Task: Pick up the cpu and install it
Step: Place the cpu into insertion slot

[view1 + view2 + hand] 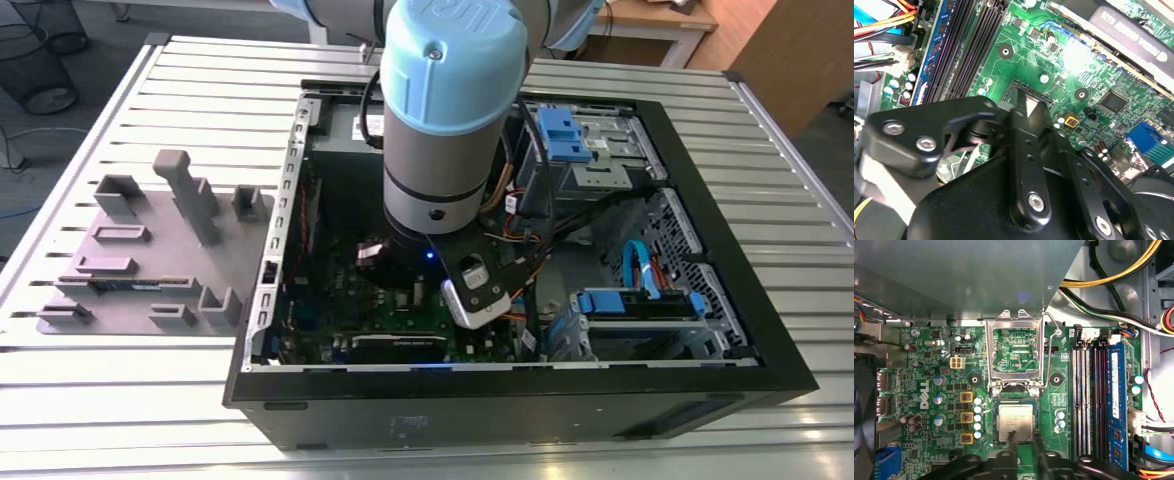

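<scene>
In the first wrist view the cpu (1015,421), a small silvery square, lies flat in its socket on the green motherboard (929,365). The metal socket frame (1014,347) stands hinged open just beyond it. My gripper (1024,440) hovers over the chip's near edge, its two thin black fingers a small gap apart and not clasping the chip's sides. In the second wrist view the cpu (1026,104) shows as a bright strip between the same fingers of the gripper (1030,117). In the exterior view the arm (441,120) reaches straight down into the open computer case (534,385).
Memory slots (1086,395) run beside the socket, with a blue strip (1116,400) past them. A grey metal box (964,275) overhangs the open frame, and yellow and black cables (1114,280) cross nearby. A grey parts fixture (147,250) sits on the slatted table at the exterior view's left.
</scene>
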Robot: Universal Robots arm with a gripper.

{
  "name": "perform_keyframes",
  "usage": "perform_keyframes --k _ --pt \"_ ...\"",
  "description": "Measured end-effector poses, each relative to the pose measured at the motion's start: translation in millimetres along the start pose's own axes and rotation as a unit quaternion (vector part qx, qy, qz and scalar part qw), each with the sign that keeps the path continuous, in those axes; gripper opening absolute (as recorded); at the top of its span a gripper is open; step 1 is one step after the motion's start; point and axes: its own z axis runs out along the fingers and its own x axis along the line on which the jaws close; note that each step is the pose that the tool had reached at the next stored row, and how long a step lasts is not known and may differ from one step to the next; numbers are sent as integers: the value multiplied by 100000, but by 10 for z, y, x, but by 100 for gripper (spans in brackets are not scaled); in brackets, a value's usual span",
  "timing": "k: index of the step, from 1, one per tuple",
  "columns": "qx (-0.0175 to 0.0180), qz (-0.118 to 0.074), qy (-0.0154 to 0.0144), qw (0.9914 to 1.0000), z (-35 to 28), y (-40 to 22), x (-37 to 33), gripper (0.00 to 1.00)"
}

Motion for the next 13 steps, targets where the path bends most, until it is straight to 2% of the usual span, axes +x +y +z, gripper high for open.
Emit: perform_keyframes --k 1,4,13 --pt "-1 -2 1 100000 0 0 0 26" --pt "-18 -1 1 100000 0 0 0 11" --pt "-77 -2 -1 100000 8 9 17 11"
